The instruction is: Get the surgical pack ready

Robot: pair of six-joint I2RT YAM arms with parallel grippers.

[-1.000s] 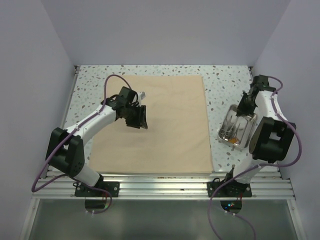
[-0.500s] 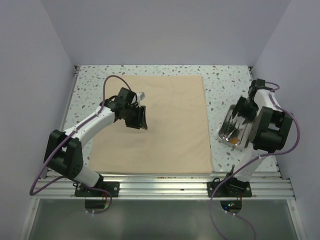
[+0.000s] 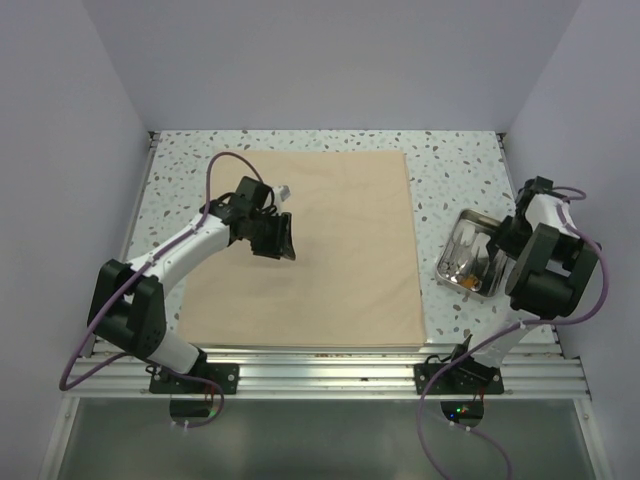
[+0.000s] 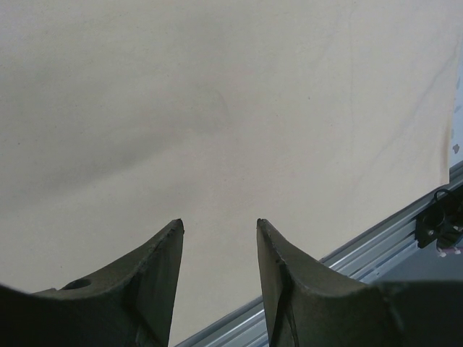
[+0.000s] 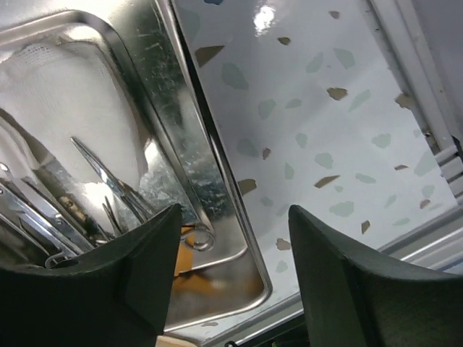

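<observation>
Here the surgical pack (image 3: 330, 250) lies spread flat across the table (image 3: 450, 165). The left hand (image 4: 219, 225) hovers over it, parted and empty. The right hand (image 5: 235, 210) gapes wide above the rim of the steel tray (image 5: 181, 123); its instruments (image 5: 108, 181) may be scissors.

The surgical pack (image 4: 231, 108) is soft tan cloth, matt and smooth, with faint creases. The tray (image 5: 170, 101) is glossy steel, finely scratched. It holds shiny metal instruments (image 5: 108, 175) and white woven gauze (image 5: 65, 94). The tabletop (image 5: 311, 108) is glossy and speckled like terrazzo. My left end effector (image 4: 219, 225) and right end effector (image 5: 235, 210) look like dark matt plastic.
</observation>
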